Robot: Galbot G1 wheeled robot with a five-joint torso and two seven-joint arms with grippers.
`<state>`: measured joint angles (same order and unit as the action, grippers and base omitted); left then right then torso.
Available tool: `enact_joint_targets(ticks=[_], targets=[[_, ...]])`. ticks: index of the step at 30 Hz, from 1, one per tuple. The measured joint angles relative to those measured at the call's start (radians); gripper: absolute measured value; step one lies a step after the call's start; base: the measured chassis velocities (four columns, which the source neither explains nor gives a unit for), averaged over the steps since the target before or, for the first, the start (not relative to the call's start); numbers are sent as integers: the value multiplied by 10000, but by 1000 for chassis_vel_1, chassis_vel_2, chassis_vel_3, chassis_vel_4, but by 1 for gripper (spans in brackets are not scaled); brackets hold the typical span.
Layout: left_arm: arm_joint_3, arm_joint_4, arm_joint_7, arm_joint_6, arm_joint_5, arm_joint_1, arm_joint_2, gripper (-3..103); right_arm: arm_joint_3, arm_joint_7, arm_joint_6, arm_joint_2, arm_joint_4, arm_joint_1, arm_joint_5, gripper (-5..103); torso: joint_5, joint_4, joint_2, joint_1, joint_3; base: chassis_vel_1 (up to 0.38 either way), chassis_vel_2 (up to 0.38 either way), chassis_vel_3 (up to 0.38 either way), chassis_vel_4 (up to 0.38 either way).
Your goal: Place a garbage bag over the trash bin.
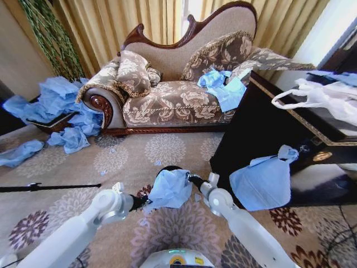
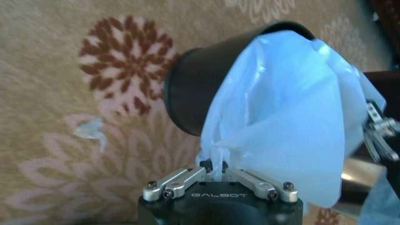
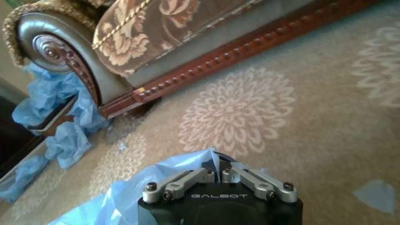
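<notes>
The bag (image 1: 169, 188) is draped over the top of the bin (image 2: 203, 82), which stands on the carpet (image 1: 111, 162) between the two arms. A gathered edge of the bag is pinched in the closed left gripper (image 2: 216, 169), just beside the bin's wall. The opposite edge is clamped in the closed right gripper (image 3: 216, 173), so the film is stretched between them. The sofa (image 1: 178, 95) stands well behind.

Two glossy white arms (image 1: 72, 234) rise from the lower frame, each ending in a black wrist. Each pincer (image 2: 216, 171) has silver linkage bars, small screws and a black housing lettered GALBOT.
</notes>
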<state>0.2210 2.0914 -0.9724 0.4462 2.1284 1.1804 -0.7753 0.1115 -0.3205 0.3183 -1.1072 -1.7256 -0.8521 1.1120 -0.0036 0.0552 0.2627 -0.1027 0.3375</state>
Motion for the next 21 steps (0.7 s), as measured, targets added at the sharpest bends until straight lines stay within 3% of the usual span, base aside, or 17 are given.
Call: enact_joint_targets(ticks=[8, 15, 19, 21], targets=[[-266, -394, 145, -408, -159, -356, -841, 0, 330, 360, -529, -543, 672, 542, -477, 0, 2, 3, 0, -1, 0, 0, 0, 0, 0], [322, -280, 281, -593, -249, 243, -1312, 0, 329, 334, -836, -615, 319, 396, -777, 0, 3, -7, 0, 0, 0, 0, 0, 0, 0], [710, -263, 435, -671, -248, 517, -1766, 0, -492, 135, -782, 48, -1177, -1147, -907, 21, 5, 5, 0, 0, -2, 0, 0, 0, 0], [751, -264, 458, -659, -258, 527, -1893, 0, -691, 184, -762, 176, -1417, -1416, -915, 21, 4, 5, 0, 1, -2, 0, 0, 0, 0]])
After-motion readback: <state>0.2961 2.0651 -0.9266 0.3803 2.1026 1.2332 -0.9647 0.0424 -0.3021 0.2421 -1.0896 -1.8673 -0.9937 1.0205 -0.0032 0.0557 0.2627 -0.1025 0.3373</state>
